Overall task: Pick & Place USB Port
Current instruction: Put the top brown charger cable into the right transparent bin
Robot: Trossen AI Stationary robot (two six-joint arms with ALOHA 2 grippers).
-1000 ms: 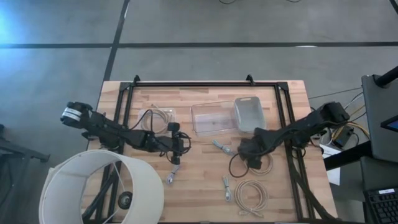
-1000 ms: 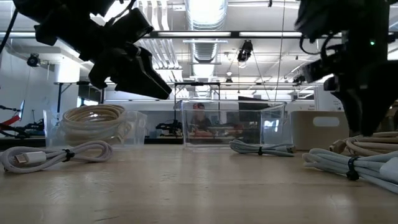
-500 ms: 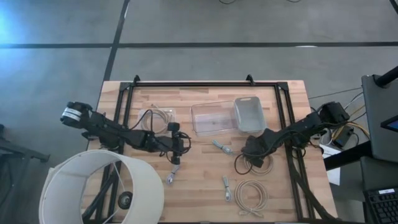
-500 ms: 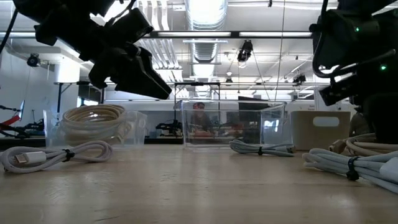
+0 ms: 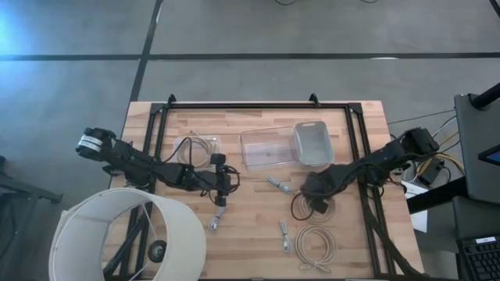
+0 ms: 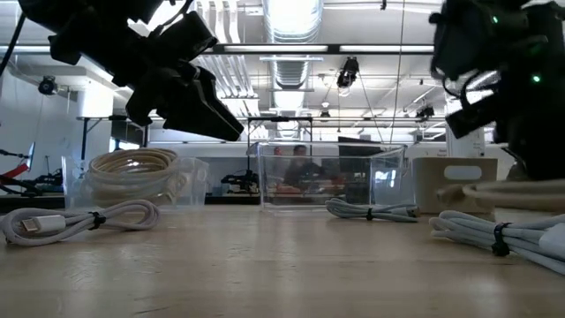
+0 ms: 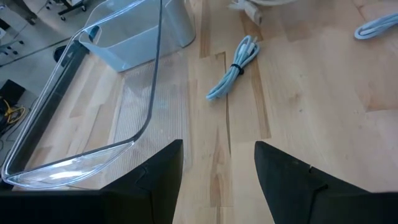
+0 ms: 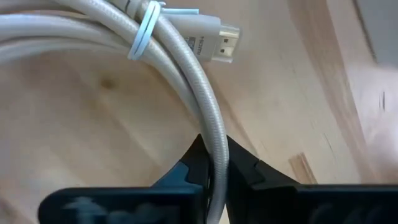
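A coiled beige cable point(image 5: 316, 205) with a flat metal plug point(image 8: 221, 38) and a pale blue tie lies right of the table's middle. My right gripper point(image 5: 314, 190) sits over it, shut on one strand. In the low view a strand of that coil point(image 6: 494, 187) runs level, just above the table. My left gripper point(image 5: 230, 178) hovers open left of the middle, above the table, touching nothing. Its fingers point(image 7: 155, 180) point toward a clear bin point(image 7: 81, 106). My right gripper pinches a single strand of the coil point(image 8: 214, 134) between its two fingers, a short way along from the tied plug end. The fingers lie across the strand. That side of the coil is raised off the wood; how the rest lies is outside this view.
A clear bin point(image 5: 268, 148) and a grey-white bin point(image 5: 312, 143) stand at the far middle. A clear container with a coiled cable point(image 5: 195, 148) stands far left. Small tied cables point(image 5: 277, 185) point(image 5: 285, 234) point(image 5: 212, 222) and another beige coil point(image 5: 316, 243) lie nearer. A white lampshade point(image 5: 129, 234) covers the near left corner.
My right gripper moved a little toward the table's right edge and then back over the coil. In the low view the coil's strand, which lay on the table, now runs level above it. My left arm has kept still.
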